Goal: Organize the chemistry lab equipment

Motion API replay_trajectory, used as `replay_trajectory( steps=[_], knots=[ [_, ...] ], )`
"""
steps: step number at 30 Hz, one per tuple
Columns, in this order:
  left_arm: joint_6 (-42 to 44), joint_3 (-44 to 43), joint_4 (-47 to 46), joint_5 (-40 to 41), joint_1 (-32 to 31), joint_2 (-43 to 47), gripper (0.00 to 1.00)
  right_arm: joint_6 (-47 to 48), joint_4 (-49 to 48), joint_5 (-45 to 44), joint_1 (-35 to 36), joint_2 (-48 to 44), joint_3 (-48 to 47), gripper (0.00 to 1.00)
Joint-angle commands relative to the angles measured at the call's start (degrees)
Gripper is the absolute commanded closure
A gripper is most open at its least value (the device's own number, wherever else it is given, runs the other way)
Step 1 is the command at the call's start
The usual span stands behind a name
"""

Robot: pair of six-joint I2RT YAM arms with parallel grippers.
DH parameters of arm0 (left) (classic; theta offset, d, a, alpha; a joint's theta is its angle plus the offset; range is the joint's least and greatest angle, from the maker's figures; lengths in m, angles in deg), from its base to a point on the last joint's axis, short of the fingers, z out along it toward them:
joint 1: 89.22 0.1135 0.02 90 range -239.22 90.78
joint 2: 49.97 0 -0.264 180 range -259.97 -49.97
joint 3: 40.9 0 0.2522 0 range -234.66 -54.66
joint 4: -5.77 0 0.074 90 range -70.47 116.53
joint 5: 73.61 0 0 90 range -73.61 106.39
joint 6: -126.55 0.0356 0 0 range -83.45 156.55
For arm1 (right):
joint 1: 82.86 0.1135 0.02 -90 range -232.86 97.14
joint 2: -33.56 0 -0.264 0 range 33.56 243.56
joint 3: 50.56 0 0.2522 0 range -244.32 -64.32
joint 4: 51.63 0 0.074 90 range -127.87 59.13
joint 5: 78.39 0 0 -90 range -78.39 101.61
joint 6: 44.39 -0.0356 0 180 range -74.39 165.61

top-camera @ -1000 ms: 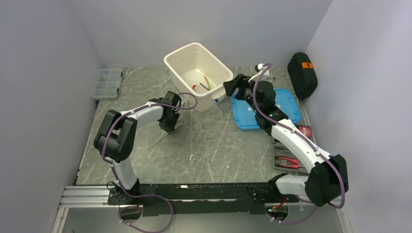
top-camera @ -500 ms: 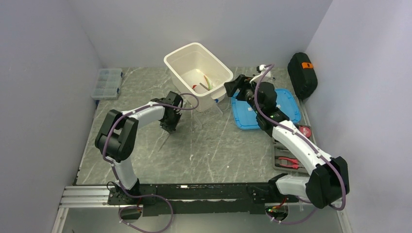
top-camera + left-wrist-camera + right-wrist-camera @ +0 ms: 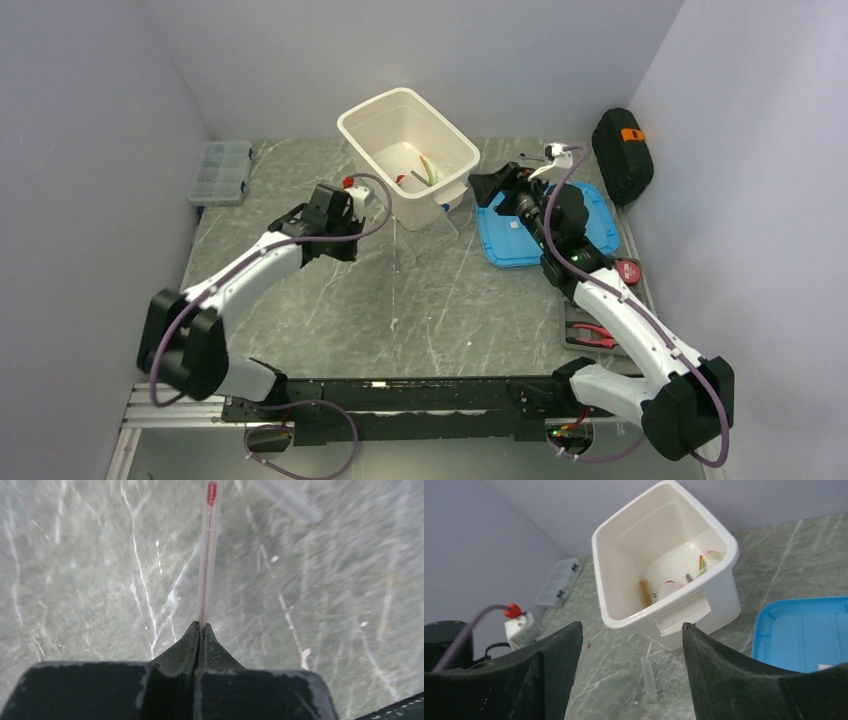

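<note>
Left jaws pinch one end of the thin clear red-tipped rod, likely for transfer; right jaws stand wide.

Soft, even overhead light kept every view bright, with only faint shadows on the table and a mild gleam inside the white bin, while the left wrist view was motion-blurred around the thin glass tube and the right wrist view was sharp.
</note>
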Motion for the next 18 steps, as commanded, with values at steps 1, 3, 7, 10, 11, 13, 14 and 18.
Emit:
replay_trajectory(
  steps=[1,3,7,10,11,13,14,18],
  knots=[
    [-1.99,1.8,-6.6,-4.93,-0.19,8.19,1.0,-4.22,-5.32,5.89,-0.2,-2.74,1.87,0.26],
    [-3.54,2.6,-8.91,-9.04,0.4,10.98,1.0,-6.31,-8.6,11.1,-0.07,-1.23,2.24,0.3],
    [-9.53,3.96,-15.15,-23.96,4.83,13.86,1.0,-8.69,-11.94,17.04,2.56,5.19,-0.16,0.34],
    [-12.3,4.83,-18.09,-31.36,7.91,14.52,1.0,-7.05,-9.44,17.19,6.98,10.58,-4.52,0.35],
    [-12.19,4.75,-17.94,-31.91,8.17,14.68,1.0,-6.66,-9.2,17.17,8.43,12.17,-5.69,0.35],
    [-11.76,4.91,-17.53,-32.12,8.35,15.31,1.0,-6.61,-10.01,17.58,11.08,14.99,-7.41,0.35],
    [-11.68,5.1,-17.62,-32.23,8.33,15.7,1.0,-6.86,-10.68,18.11,12.01,16.42,-8.16,0.36],
    [-11.93,5.46,-18.38,-33.44,8.42,16.85,1.0,-7.8,-11.78,20.01,14.26,21.36,-11.03,0.38]
  ],
)
